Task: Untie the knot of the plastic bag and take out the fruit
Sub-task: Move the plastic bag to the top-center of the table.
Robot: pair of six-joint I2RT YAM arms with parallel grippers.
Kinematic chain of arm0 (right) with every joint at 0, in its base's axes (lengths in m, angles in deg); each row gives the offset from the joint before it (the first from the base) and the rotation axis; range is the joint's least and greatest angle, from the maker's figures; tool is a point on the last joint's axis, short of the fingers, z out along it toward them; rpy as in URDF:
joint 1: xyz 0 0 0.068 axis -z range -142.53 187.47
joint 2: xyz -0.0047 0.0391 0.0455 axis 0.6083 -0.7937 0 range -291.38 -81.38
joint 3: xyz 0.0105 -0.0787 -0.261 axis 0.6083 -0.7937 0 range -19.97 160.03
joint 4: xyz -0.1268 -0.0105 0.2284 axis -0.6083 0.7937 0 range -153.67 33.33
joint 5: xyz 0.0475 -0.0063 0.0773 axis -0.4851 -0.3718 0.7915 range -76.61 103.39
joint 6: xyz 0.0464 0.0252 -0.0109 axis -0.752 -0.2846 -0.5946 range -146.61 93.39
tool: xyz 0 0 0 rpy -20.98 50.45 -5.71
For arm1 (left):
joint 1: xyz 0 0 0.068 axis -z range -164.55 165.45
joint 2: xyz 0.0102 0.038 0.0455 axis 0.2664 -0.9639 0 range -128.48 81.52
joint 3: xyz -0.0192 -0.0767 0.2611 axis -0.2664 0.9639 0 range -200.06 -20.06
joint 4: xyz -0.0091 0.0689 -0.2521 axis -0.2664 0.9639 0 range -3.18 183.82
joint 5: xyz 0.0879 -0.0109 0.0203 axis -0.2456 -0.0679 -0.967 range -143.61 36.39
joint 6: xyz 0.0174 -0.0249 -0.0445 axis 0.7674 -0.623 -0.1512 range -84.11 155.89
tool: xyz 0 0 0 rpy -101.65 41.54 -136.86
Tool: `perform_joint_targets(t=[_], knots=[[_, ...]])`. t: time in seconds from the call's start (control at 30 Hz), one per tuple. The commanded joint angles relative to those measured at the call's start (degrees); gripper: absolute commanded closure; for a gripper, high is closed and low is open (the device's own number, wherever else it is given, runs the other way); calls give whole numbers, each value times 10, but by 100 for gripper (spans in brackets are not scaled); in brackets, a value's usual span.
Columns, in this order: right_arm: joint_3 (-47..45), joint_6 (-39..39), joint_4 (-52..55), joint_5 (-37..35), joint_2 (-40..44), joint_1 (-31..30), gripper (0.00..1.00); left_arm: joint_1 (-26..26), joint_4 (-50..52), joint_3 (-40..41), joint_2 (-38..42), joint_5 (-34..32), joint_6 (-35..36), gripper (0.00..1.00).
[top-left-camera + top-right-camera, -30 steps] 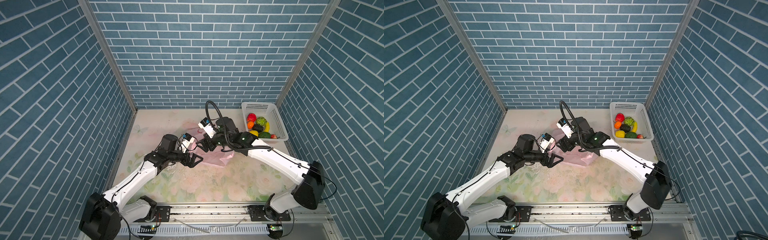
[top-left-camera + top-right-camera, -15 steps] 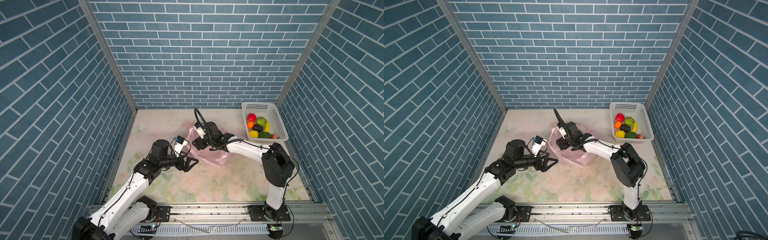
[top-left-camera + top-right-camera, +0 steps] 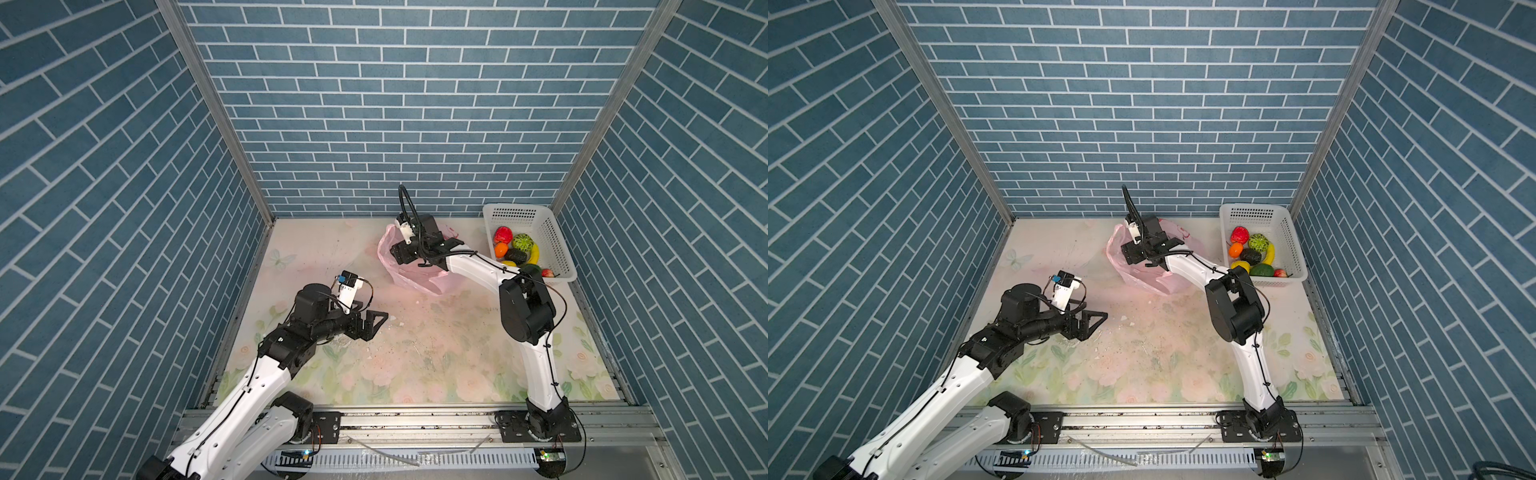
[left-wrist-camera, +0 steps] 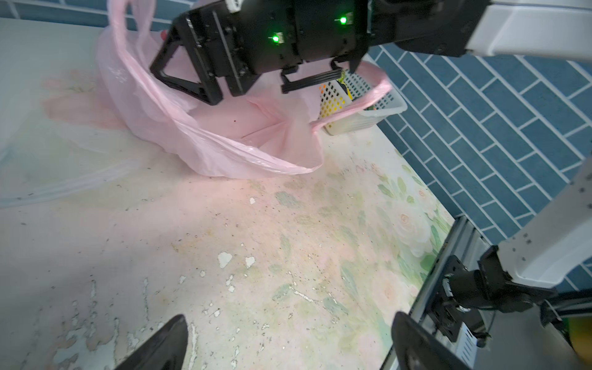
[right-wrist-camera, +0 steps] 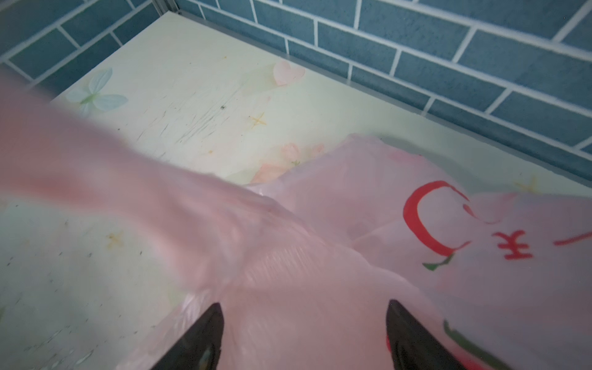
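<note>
Left hand [image 3: 376,324] hangs spread, empty, above the desk [image 3: 415,357]; right hand [image 5: 304,304], also spread, is over the limp plastic bag [image 3: 415,279] beside the basket [image 3: 557,245]. I see fruit [image 3: 515,249] only there, so barely begun, I judge.

pale pink plastic bag [image 3: 415,280], white basket [image 3: 555,241]

Both top views: bright, even overhead light, sharp throughout; wide-angle stretch of the brick walls [image 3: 395,104] toward the edges. Shadows on the table [image 3: 415,353] are faint and soft. Right wrist view: the plastic bag [image 5: 144,198] near the lens is blurred and streaked. Left wrist view: sharp, with a pink cast on the table beside the bag.
</note>
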Motion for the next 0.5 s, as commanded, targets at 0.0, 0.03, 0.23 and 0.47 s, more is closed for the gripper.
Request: perform_joint_targets(t=[0.0, 0.03, 0.23, 0.47], knots=[[-33, 22, 39, 31, 102, -12, 20, -6, -3, 10, 6, -53, -8, 0], [-61, 18, 39, 35, 135, -15, 20, -6, -10, 11, 5, -59, -8, 0], [-189, -37, 55, 25, 290, -19, 20, -6, -37, 18, 6, -117, 0, 0], [-315, -67, 88, 8, 400, 8, 17, -10, -30, 18, 18, -206, 36, 0]])
